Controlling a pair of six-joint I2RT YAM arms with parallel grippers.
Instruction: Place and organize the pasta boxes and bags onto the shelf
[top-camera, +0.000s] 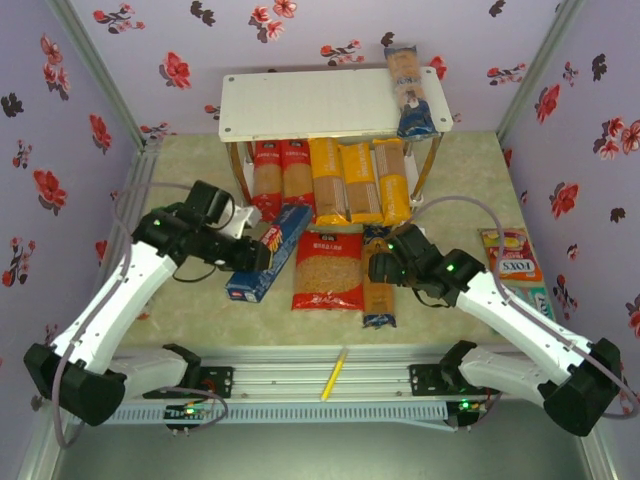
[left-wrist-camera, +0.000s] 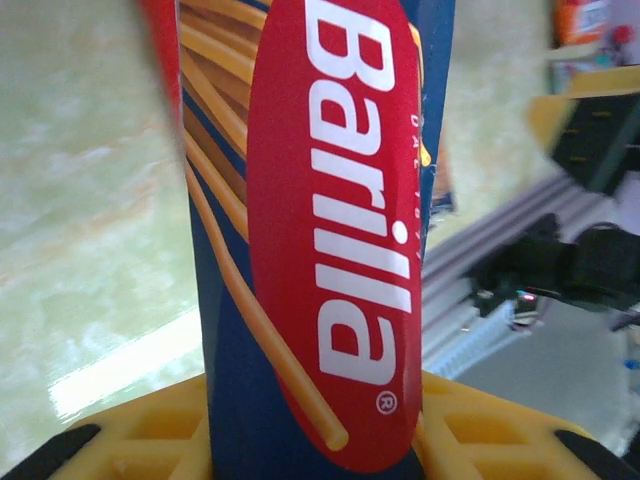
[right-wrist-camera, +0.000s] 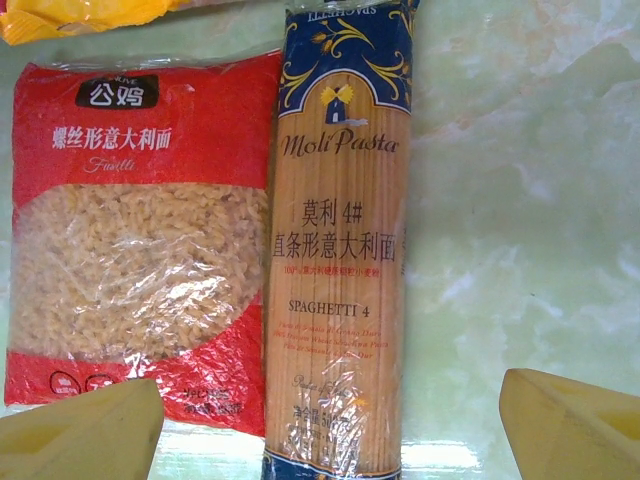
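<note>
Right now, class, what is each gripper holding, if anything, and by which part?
Left gripper clamps the Barilla box across its narrow width, near the logo. Right gripper, open over the Moli Pasta spaghetti bag, holds nothing.

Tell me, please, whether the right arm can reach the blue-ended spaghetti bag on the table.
Probably yes: the right gripper hangs open directly above the spaghetti bag, nothing covering it, though the red bag crowds one side.

The left arm (top-camera: 110, 300) has jaws clamped on the blue box (top-camera: 285, 235); the right arm (top-camera: 510, 310) has jaws spread wide.
</note>
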